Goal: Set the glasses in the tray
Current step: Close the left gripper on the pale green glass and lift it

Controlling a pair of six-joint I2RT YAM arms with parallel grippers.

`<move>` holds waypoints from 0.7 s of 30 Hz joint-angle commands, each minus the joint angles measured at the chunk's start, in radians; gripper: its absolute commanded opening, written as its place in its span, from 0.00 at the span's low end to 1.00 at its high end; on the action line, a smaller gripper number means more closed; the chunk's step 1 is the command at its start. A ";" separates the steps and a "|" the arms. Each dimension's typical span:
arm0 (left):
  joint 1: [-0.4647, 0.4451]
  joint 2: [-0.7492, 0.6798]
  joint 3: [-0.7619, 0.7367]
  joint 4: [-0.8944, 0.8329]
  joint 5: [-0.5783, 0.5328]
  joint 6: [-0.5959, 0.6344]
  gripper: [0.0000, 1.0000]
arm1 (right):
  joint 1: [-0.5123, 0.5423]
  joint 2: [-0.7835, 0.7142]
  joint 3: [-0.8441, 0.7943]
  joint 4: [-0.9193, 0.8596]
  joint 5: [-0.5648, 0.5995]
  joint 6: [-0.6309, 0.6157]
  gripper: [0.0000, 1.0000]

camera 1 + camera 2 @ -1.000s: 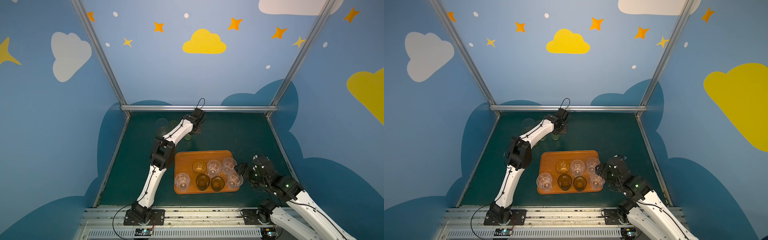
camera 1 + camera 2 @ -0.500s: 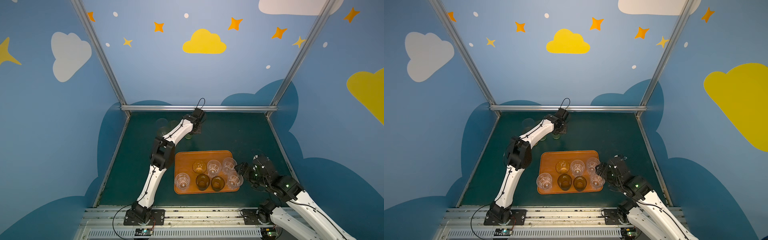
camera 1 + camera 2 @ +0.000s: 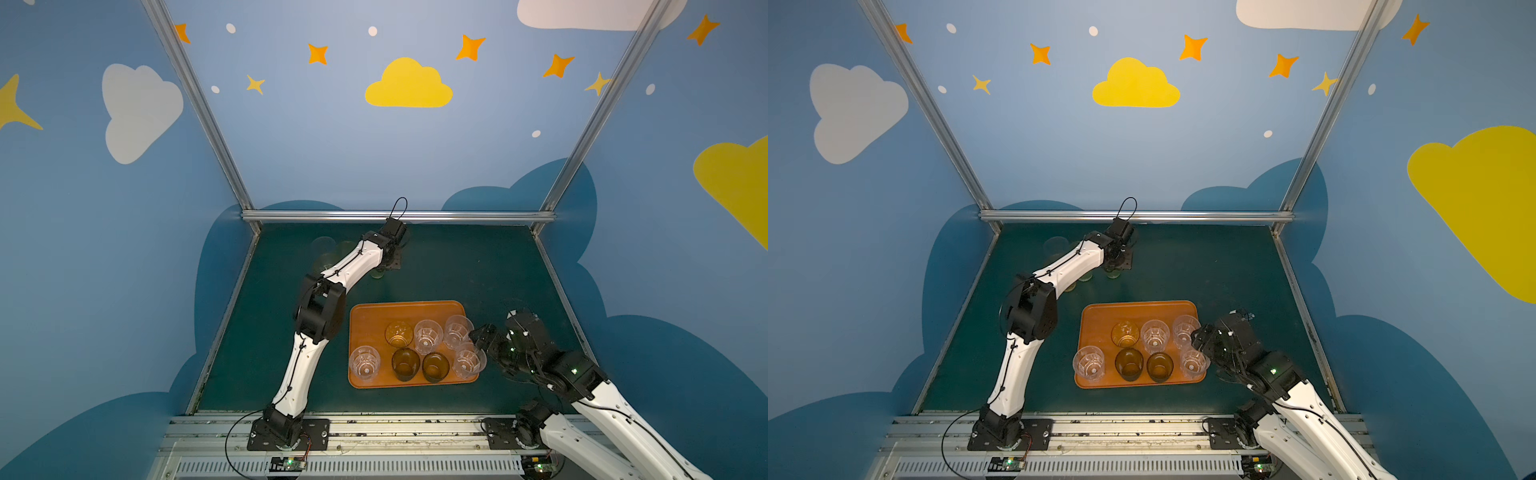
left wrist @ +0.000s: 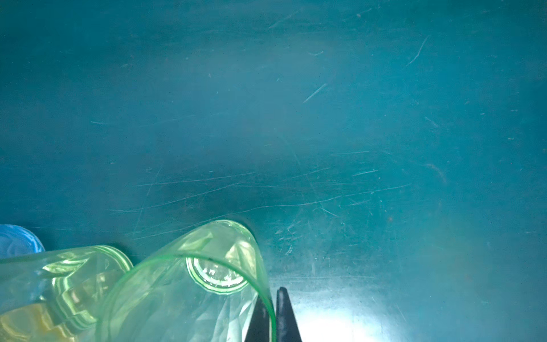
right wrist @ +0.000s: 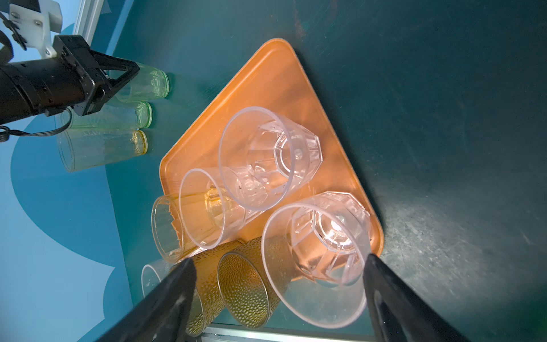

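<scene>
The dark green worktop carries the orange tray in its near middle. The left arm is stretched to the far side and the right arm is folded beside the tray's right rim. Seven glasses stand upright in the tray, leaving its far strip bare. A few tall glasses wait outside it, beyond its far left corner. The left end effector is clamped on the rim wall of one of them, the green glass, with one finger inside and one outside. The glass is upright, its long axis vertical, though I cannot tell whether its base touches the worktop. From that grip the tray's bare strip lies nearby, toward the robot's base, so a lift and a short pull back looks like the coming move. The right end effector hangs at the tray's right edge, spread wide and holding nothing, so the left arm is much the nearer one.
</scene>
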 commanded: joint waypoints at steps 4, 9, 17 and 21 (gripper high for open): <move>-0.021 -0.051 -0.027 -0.020 0.038 -0.006 0.04 | -0.005 0.014 -0.004 0.015 -0.006 0.004 0.87; -0.032 -0.088 -0.061 -0.012 0.022 0.002 0.04 | -0.006 0.011 -0.032 0.033 -0.010 0.005 0.87; -0.046 -0.171 -0.156 0.022 0.024 0.003 0.04 | -0.006 0.004 -0.046 0.042 -0.010 0.010 0.87; -0.055 -0.215 -0.198 0.036 0.024 0.007 0.04 | -0.006 0.004 -0.057 0.054 -0.018 0.010 0.87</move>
